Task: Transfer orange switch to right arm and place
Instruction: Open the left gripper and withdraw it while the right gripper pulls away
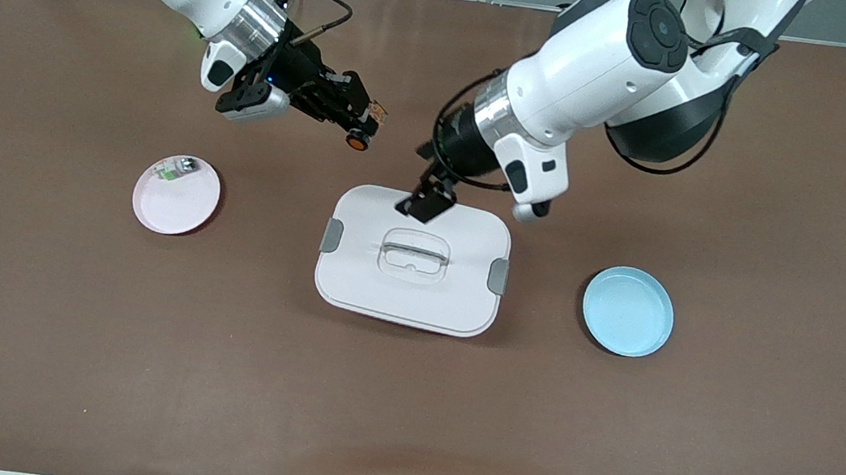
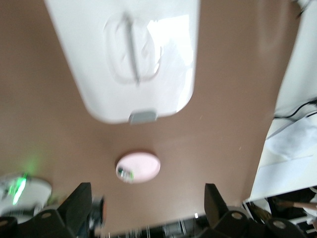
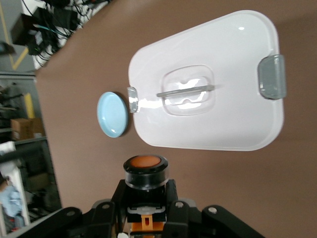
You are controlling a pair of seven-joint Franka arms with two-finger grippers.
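The orange switch (image 1: 358,137), a tiny black part with an orange round button, sits between the fingers of my right gripper (image 1: 352,126), which is shut on it in the air over bare mat, on the robots' side of the white container, by its corner nearest the pink plate (image 1: 176,194). In the right wrist view the switch (image 3: 146,173) stands button-out from the shut gripper (image 3: 146,210). My left gripper (image 1: 428,201) hangs open and empty over the container's edge that lies toward the robots. In the left wrist view its fingers (image 2: 79,206) stand wide apart, and the switch (image 2: 100,212) shows blurred beside one.
The pink plate holds a small white-and-green part (image 1: 174,170) and lies toward the right arm's end. A blue plate (image 1: 627,311) lies toward the left arm's end. The white lidded container with handle and grey clips sits mid-table.
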